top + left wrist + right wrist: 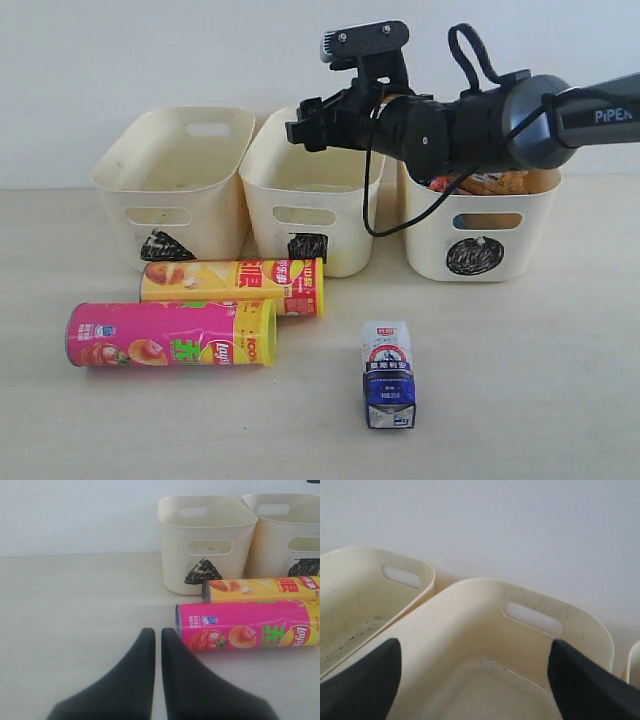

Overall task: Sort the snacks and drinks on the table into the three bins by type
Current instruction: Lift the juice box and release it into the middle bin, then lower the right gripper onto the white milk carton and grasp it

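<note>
right gripper (475, 676) over the middle bin (268, 190), jaws wide apart, holding nothing. carton (388, 375) lies near the table's (530, 400) front edge, well apart from it. left gripper (157, 641) closed, empty, near pink tube (245, 630).

Exterior: frontal, slightly above the tabletop (520, 380).
Left wrist: low, facing the triangle bin (230, 567).
Right wrist: close above the middle bin (470, 630), shared with exterior.

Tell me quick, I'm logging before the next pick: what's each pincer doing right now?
Left pincer: closed, holding nothing.
Right pincer: open, empty, over the middle bin.
</note>
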Action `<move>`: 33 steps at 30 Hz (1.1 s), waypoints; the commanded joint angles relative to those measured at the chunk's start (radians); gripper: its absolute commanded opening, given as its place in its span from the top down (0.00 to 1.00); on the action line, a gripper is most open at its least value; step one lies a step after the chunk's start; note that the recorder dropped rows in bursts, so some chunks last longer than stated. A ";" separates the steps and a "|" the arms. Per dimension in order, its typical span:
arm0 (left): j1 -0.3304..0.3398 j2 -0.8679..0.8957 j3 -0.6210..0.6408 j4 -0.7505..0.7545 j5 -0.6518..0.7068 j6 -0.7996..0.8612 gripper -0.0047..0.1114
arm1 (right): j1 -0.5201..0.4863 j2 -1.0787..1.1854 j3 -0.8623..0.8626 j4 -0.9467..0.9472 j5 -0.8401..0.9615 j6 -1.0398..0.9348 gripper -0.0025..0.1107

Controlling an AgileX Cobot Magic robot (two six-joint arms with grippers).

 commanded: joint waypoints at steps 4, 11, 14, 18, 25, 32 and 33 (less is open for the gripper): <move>0.004 -0.004 -0.003 0.001 -0.005 0.002 0.93 | -0.004 -0.094 -0.007 -0.007 0.239 -0.010 0.38; 0.004 -0.004 -0.003 0.001 -0.005 0.002 0.93 | -0.004 -0.213 -0.007 -0.007 0.514 -0.010 0.75; 0.004 -0.004 -0.003 0.001 -0.005 0.002 0.93 | -0.004 -0.257 -0.007 -0.007 0.629 -0.039 0.95; 0.004 -0.004 -0.003 0.001 -0.005 0.002 0.93 | -0.002 -0.316 -0.007 -0.007 0.854 -0.051 0.98; 0.004 -0.004 -0.003 0.001 -0.007 0.002 0.93 | 0.087 -0.320 -0.005 -0.110 1.115 0.115 0.98; 0.004 -0.004 -0.003 0.001 -0.007 0.002 0.93 | 0.147 -0.320 -0.003 -0.290 1.312 0.422 0.95; 0.004 -0.004 -0.003 0.001 -0.007 0.002 0.93 | 0.147 -0.317 -0.003 -0.280 1.325 0.422 0.88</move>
